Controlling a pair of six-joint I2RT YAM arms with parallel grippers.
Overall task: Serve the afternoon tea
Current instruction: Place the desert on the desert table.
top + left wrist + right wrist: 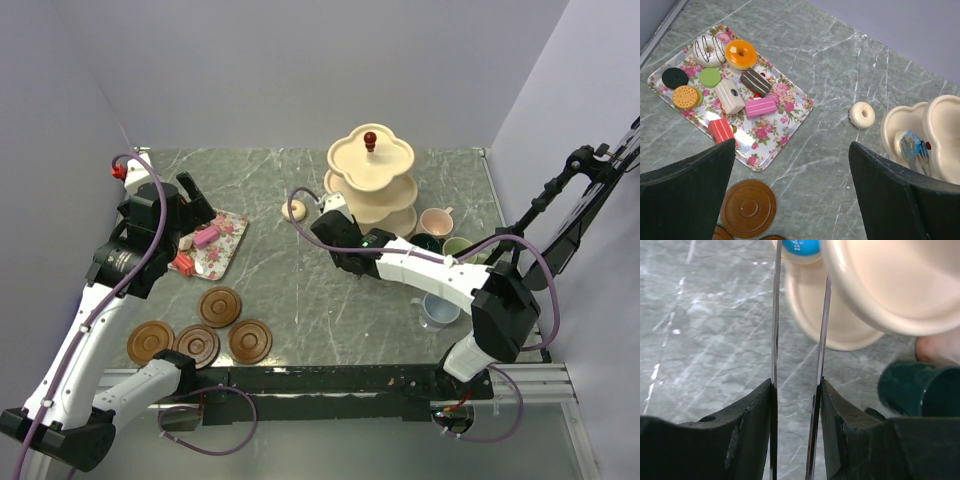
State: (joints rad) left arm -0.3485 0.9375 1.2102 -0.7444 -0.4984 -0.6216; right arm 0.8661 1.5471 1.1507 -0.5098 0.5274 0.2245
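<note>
The cream three-tier stand (371,175) with a red knob (370,137) stands at the back. My right gripper (335,215) is shut on thin metal tongs (823,330), and their tips grip a blue cake (800,246) at the stand's lowest tier (830,320). My left gripper (792,170) is open and empty, above the table beside the floral tray (790,107), which holds several cakes (741,54). A white doughnut (862,114) lies on the table near the stand. Four brown saucers (220,306) lie at the front left. The pink mug (436,222), dark green mug (917,390), light green mug (458,248) and grey-blue mug (438,310) stand on the right.
The tray (225,240) sits at the left under my left arm. The mugs cluster close to the right arm's forearm. Lavender-grey walls bound the table at the back and both sides.
</note>
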